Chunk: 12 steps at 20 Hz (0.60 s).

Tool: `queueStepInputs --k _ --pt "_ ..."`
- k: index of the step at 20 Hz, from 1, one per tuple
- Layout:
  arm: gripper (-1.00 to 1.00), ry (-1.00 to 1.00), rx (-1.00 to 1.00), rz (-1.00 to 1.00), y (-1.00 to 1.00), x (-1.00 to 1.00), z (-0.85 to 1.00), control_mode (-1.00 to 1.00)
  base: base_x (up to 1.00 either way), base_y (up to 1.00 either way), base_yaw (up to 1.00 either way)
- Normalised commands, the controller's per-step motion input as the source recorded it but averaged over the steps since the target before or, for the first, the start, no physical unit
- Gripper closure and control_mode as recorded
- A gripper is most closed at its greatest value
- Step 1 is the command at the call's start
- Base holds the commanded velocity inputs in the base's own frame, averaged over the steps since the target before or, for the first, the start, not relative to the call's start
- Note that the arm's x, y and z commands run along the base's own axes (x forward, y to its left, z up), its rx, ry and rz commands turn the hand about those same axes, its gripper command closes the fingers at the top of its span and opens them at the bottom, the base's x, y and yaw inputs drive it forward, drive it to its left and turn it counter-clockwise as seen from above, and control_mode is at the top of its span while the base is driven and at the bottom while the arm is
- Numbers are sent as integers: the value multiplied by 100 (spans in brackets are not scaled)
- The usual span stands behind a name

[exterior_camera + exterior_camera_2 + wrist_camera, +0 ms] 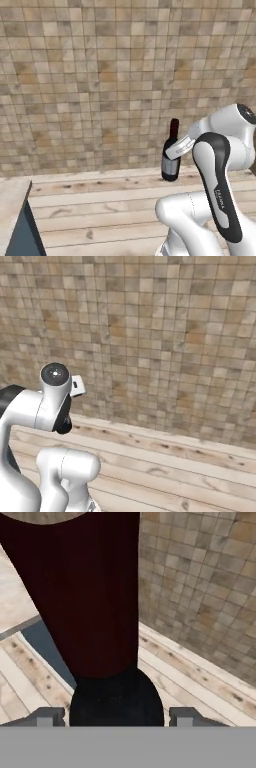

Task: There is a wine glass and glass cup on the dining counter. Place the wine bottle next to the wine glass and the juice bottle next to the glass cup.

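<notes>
I see the hand (pixel 115 714) clamped on the slim dark long-necked wine bottle (pixel 171 152), upright, raised before the tan tiled wall (pixel 100 75)

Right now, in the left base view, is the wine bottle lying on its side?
No, the wine bottle stands upright, neck up, beside the arm and above the wooden floor.

tiled wall (pixel 100 75) close behind wine bottle (pixel 171 152)

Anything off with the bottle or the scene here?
Nothing spilled or broken. The wine bottle is upright, carried off the wooden floor with the gripper around it. In the hand view the fingers flank its dark body.
</notes>
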Motion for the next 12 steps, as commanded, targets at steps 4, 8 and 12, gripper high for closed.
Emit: queueStepInputs --k 4,8,12 --pt "100 0 0 0 0 0 0 100 59 0 43" --pt "100 0 0 0 0 0 0 100 61 0 39" --pt "100 0 0 0 0 0 0 100 70 -11 25"
